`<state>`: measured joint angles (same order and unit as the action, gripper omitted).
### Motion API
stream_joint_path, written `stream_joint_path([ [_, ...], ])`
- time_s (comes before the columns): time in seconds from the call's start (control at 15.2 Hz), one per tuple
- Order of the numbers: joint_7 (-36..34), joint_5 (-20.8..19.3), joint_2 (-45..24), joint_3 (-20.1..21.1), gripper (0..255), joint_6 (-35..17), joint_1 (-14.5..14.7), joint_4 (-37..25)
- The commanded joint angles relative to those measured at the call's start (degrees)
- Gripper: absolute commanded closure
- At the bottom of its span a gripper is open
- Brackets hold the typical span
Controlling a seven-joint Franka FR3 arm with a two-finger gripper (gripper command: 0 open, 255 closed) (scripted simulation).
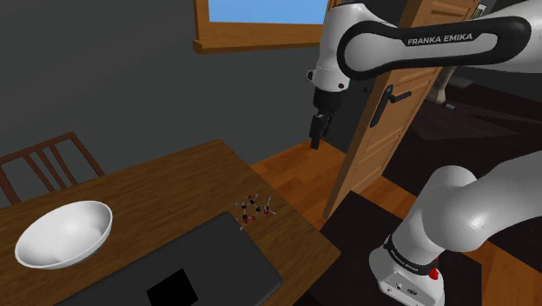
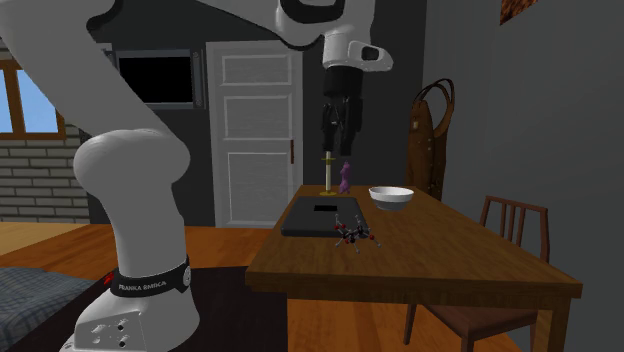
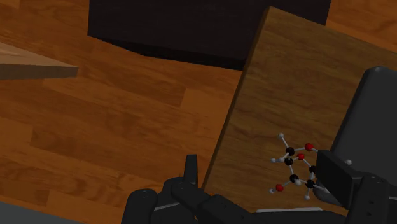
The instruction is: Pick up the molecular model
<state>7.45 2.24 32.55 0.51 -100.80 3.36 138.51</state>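
You are looking at the white arm [image 1: 434, 39] carrying FRANKA EMIKA lettering above the wooden table [image 1: 165, 187], and the second exterior view is adding a candlestick [image 2: 327, 175] near the white bowl [image 2: 391, 196]. The claw [image 1: 316, 139] is hanging spread, high above the molecular model [image 1: 254, 209], which is lying near the table's edge beside a dark slab [image 1: 217, 252].

The white arm [image 1: 434, 39] arches across the upper right of the shoulder view, its black gripper [image 1: 316, 139] pointing down, jaws apart.
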Motion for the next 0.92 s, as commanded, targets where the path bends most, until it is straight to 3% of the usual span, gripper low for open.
stream_joint_path([
  [0.0, -0.23, 1.75, -3.41, 0.34, 0, -2.73, 0.84, 0.54],
  [0.86, 2.42, 13.81, -29.45, 2.44, 0, -15.86, 5.86, -4.61],
])
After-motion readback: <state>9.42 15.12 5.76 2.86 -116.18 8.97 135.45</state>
